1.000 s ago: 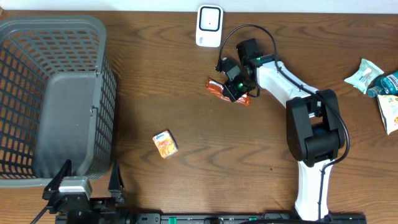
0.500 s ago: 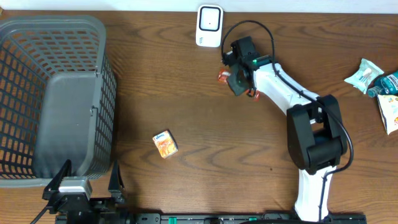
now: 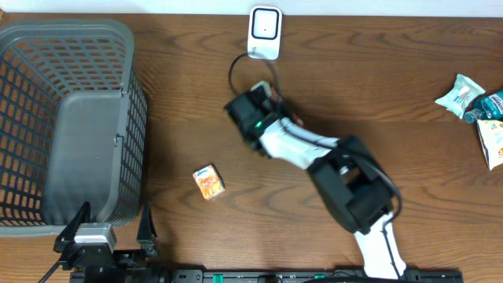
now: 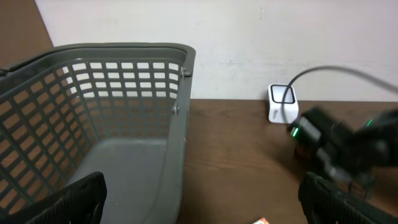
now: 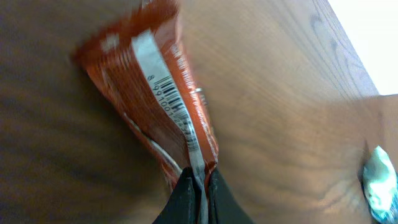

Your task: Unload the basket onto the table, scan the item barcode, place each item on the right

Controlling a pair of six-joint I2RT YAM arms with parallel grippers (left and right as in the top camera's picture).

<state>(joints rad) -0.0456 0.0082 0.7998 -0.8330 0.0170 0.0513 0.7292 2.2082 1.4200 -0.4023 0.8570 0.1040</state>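
Packet (image 5: 124, 81) pinched at its edge by right end effector (image 5: 199, 180), barcode (image 5: 174, 109) showing; left end effector (image 3: 110, 224) spread wide.

The basket (image 3: 130, 55) walls off the left. The right arm (image 3: 292, 146) slants across the middle, below the scanner (image 3: 265, 31). The table (image 3: 424, 102) lies open between arm and packs (image 3: 479, 106); a box (image 3: 209, 181) sits near the basket.

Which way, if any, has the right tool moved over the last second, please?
Yes. The right tool, shut on the orange packet, swung toward the basket and now sits directly in front of the white scanner.
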